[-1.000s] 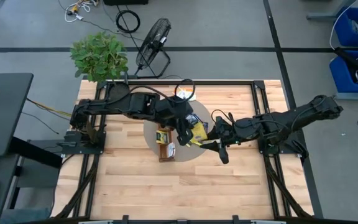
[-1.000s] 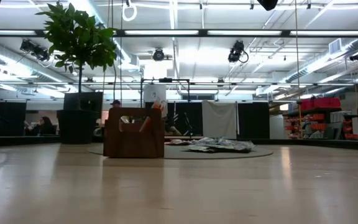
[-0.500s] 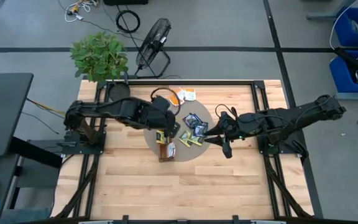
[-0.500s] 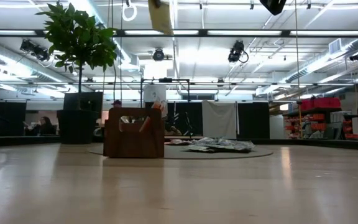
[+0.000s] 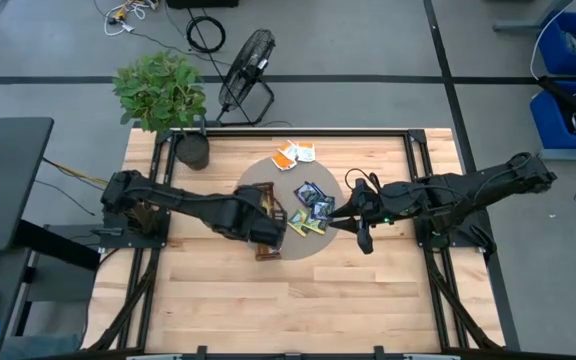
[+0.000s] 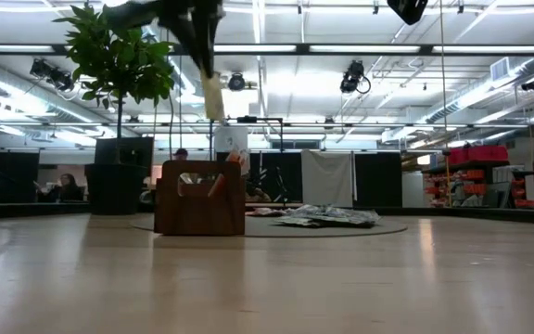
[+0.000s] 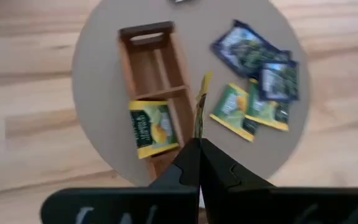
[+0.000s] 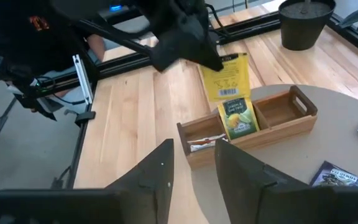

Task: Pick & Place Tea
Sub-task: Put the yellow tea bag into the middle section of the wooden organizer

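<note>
Partway: left gripper (image 7: 199,144), jaws clenched on a yellow sachet (image 8: 225,75), hangs above the tray (image 8: 272,118) at frame centre, two sachets (image 7: 152,128) placed, several loose sachets (image 5: 310,208) remaining; right gripper (image 8: 194,163) released.

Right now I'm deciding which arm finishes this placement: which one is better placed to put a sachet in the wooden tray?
Left. Its gripper holds a yellow sachet above the tray; the right gripper is open.
</note>
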Controlling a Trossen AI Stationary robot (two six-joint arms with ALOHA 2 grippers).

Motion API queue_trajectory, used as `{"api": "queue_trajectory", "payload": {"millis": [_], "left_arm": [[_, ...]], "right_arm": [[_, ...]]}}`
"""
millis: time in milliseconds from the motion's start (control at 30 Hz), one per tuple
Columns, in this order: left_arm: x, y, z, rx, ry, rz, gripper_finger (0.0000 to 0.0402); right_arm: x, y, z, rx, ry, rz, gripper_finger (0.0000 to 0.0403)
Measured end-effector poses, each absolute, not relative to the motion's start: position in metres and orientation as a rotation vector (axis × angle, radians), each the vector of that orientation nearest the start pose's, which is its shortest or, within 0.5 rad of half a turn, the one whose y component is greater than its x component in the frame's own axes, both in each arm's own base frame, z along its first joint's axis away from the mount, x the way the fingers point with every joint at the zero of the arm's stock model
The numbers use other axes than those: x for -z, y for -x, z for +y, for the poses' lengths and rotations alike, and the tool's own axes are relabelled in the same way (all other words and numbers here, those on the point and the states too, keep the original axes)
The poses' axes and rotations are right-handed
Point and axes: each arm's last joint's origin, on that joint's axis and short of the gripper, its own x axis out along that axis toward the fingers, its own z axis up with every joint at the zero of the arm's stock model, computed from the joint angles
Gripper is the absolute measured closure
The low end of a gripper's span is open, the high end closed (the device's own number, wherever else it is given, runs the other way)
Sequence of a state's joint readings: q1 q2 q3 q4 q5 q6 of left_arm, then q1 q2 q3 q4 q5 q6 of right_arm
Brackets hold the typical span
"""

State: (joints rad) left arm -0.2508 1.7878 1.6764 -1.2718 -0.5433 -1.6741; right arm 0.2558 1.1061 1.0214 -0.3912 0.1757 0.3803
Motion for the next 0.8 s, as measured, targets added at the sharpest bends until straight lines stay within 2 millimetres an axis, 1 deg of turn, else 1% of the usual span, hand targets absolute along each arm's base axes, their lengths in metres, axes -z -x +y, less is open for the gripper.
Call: {"api": "queue_trajectory", "payload": {"millis": [100, 267, 433, 600, 800], "left_arm": [[-0.289, -0.335, -0.07, -1.206, 0.932, 0.672, 0.0401], [-0.272, -0.336, -0.068, -1.256, 1.004, 0.591, 0.04], [-0.256, -0.339, -0.061, -1.277, 1.046, 0.514, 0.04], [-0.238, -0.339, -0.057, -1.291, 1.07, 0.49, 0.04], [-0.227, -0.337, -0.057, -1.304, 1.112, 0.468, 0.04]], "right_arm": [[-0.334, -0.23, 0.055, 0.01, -0.267, 0.473, 0.0277], [-0.334, -0.23, 0.055, 0.005, -0.246, 0.472, 0.0277], [-0.334, -0.23, 0.054, 0.026, -0.24, 0.467, 0.0277], [-0.334, -0.23, 0.054, 0.03, -0.233, 0.466, 0.0277], [-0.335, -0.231, 0.052, 0.062, -0.227, 0.459, 0.0277]]}}
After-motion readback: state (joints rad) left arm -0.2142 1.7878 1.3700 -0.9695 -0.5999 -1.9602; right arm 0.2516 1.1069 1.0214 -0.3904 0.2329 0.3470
